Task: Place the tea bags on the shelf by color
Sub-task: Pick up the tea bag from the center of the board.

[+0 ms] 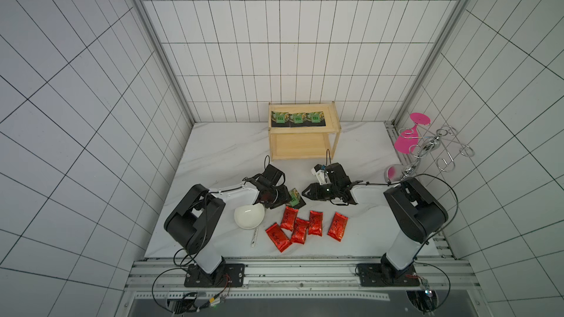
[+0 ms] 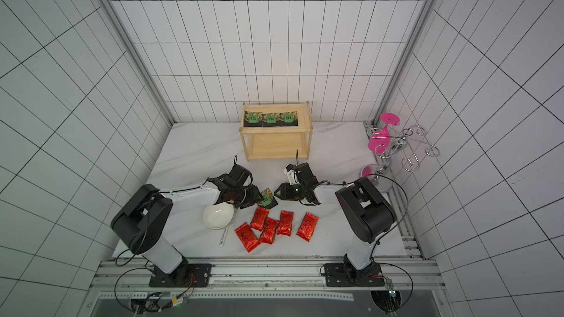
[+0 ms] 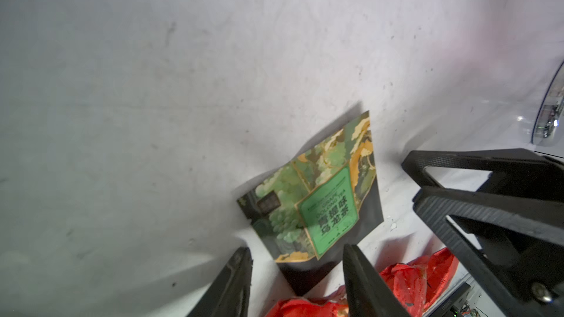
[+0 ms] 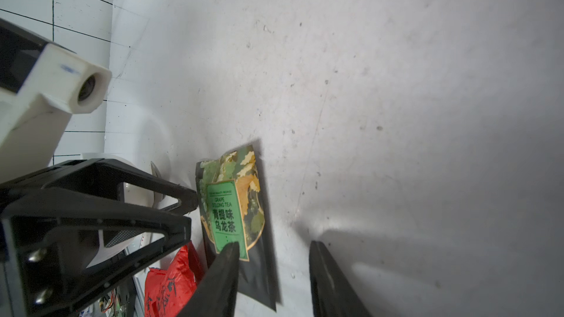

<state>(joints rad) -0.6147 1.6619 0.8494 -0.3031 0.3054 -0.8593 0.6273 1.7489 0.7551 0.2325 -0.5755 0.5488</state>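
You see the shelf (image 1: pixel 303 130) in pale, matt, bare-looking wood, standing on a smooth marble-look tabletop (image 1: pixel 219 154) that shows faint scuffs and specks up close. The red pouches (image 1: pixel 338 227) are crinkled, glossy foil, and the black sachet (image 3: pixel 314 208) is smooth printed film with a soft sheen. Note the white bowl (image 1: pixel 248 216), glossy and smooth like glazed ceramic, the wire stand (image 1: pixel 427 147) in mirror-bright chromed metal with its glossy pink discs (image 1: pixel 420 118), and the right gripper (image 3: pixel 410 182) in matt black plastic with finely ribbed finger faces.
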